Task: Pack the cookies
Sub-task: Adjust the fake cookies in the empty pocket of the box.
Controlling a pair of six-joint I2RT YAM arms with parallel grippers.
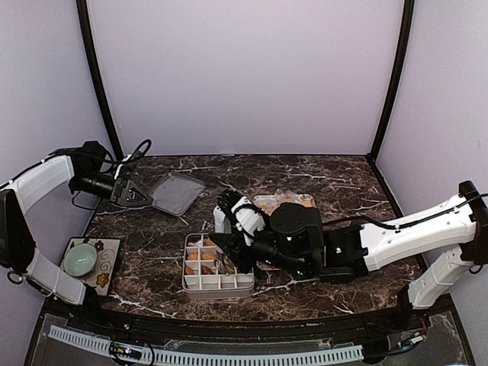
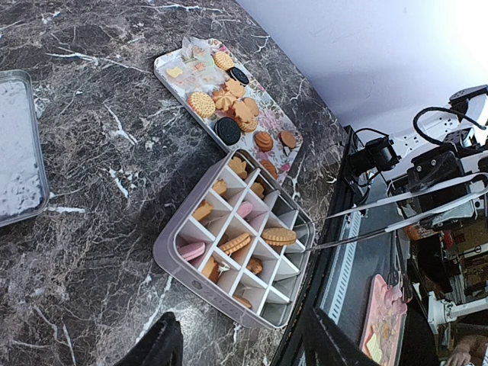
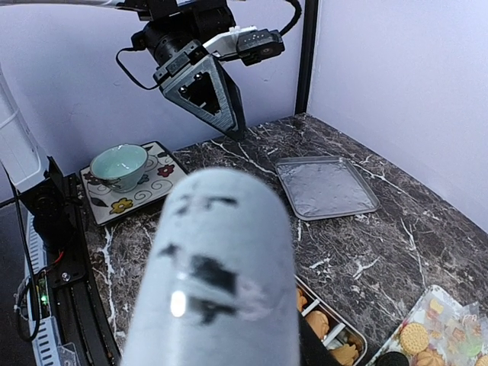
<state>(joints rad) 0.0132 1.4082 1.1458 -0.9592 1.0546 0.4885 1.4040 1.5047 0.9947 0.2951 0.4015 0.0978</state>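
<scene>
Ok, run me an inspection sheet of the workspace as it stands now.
Surface: dark marbled table, white veining.
Job's things: cookies loose on the flowered tray; divided box partly filled.
Clutter: flat grey tray; teal cup on a patterned plate.
Grippers: left gripper open, raised, holding nothing; right gripper shut on metal tongs reaching to the box.
Cables: black cable looped at the left wrist.
Surroundings: plain lilac walls, black corner posts.
</scene>
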